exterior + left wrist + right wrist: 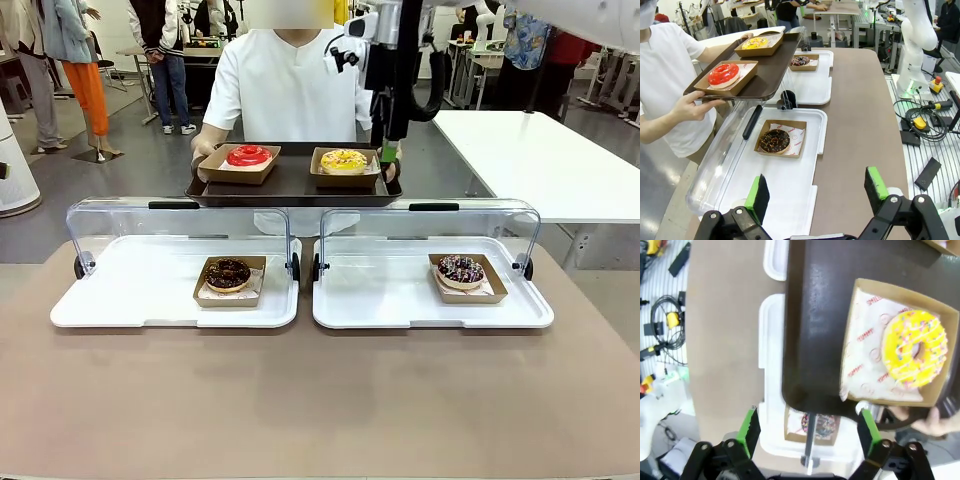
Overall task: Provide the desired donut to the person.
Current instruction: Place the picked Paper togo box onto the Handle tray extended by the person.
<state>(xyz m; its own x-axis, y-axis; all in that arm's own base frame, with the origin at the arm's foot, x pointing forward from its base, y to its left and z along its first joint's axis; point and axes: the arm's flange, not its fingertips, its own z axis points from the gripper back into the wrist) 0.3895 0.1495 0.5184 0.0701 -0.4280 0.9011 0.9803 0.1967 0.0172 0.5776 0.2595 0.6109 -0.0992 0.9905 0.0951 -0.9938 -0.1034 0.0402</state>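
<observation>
Right fingers (pixel 866 429) spread (nothing gripped) above brown tray (pixel 815 340), yellow donut (pixel 915 350).

Looks like a robotics lab: white robot arm (pixel 914 45) on a stand, loose cables (pixel 920 117), plain white tables (pixel 540 160) all around.

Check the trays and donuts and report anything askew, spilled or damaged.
Nothing stands out. The red donut and yellow donut sit flat in their boxes on the brown tray; both chocolate donuts sit boxed on the white trays.
</observation>
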